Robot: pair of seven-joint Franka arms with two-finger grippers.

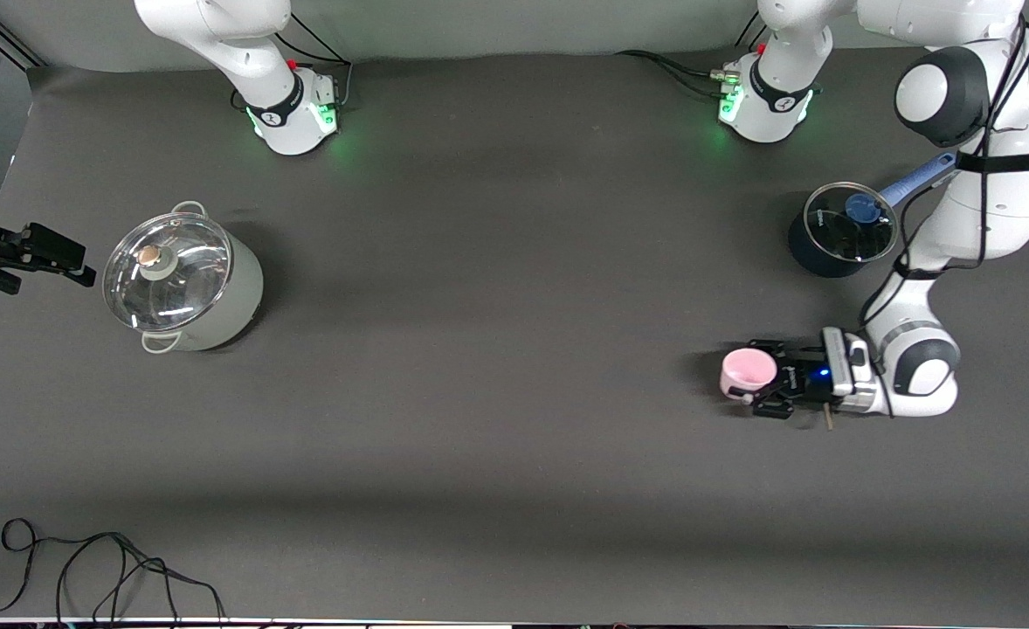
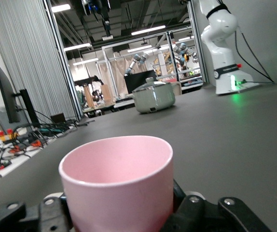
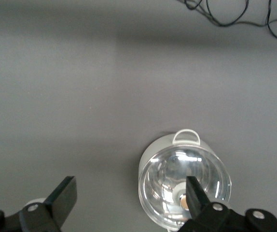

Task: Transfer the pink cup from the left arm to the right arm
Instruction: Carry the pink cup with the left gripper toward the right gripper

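Pink and pale, the pink cup (image 1: 749, 370) is held upright above the dark table (image 1: 497, 393), caught between the jaws of the left gripper (image 1: 763, 384), which have closed against its sides. In the left wrist view its open mouth fills the foreground, with the black finger frames pressed in low on either side.

By the look of it, the first step, getting hold of the cup, is done. The cup is already lifted, and the handover itself is all still to come.

Well apart from those jaws, at the right arm's end of the table, the right gripper (image 1: 43, 253) waits with its jaws spread wide and nothing between them. It hangs beside a pale green pot (image 1: 184, 278) with a glass lid, which shows under its fingers in the right wrist view.

Near the left arm, farther from the front camera than the cup, sits a dark blue saucepan (image 1: 839, 231) with a glass lid.
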